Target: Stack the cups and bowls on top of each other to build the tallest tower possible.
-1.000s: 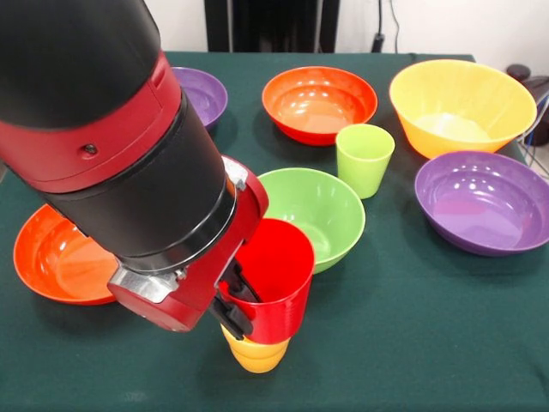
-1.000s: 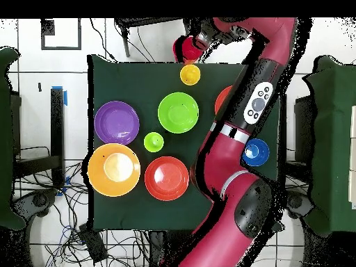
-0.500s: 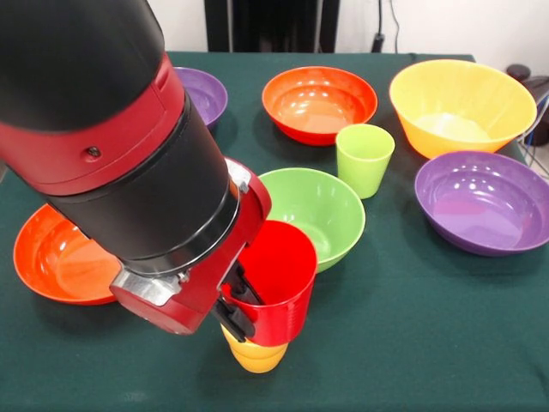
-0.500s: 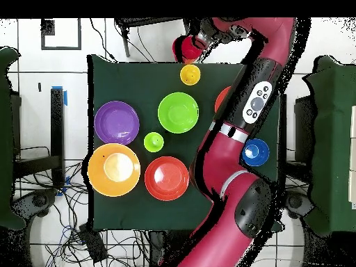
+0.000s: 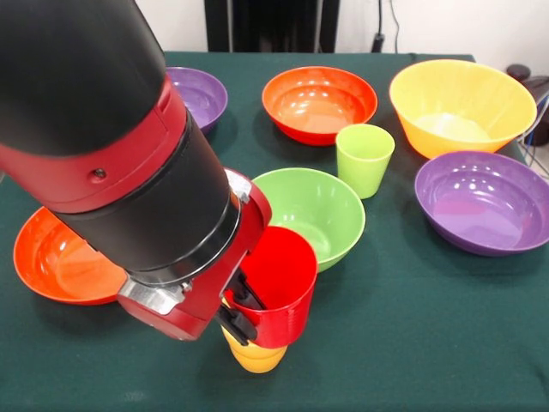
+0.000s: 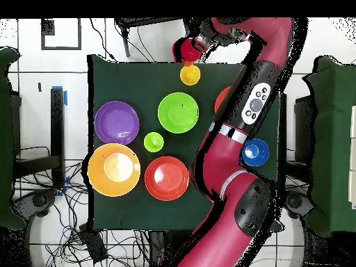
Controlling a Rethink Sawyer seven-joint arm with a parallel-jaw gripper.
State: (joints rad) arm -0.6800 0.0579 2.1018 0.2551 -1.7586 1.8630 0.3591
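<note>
1. Red and black, the thick Sawyer arm (image 5: 111, 154) slants down from the upper left of the front view, and its gripper (image 5: 238, 309) is clamped on the near rim of the glossy red plastic cup (image 5: 279, 283).
2. One black finger (image 5: 244, 292) sits inside the red cup's wall, the other outside it.
3. The red cup tilts slightly, its base off to the near side of the glossy yellow plastic cup (image 5: 255, 354); whether they touch is unclear.
4. The yellow cup stands close to the edge of the dark green table (image 5: 429, 343) farthest from the pedestal.
5. Just behind the red cup sits the round light green plastic bowl (image 5: 317, 206), with the small light green plastic cup (image 5: 364, 159) beyond it.
6. A red-orange bowl (image 5: 51, 257) lies partly hidden under the arm.
7. Open cloth spreads to the right of the cups, below the wide purple bowl (image 5: 485, 202).
8. In the overhead view, the small blue bowl (image 6: 256, 151) sits beside the arm, well apart from the cups.
</note>
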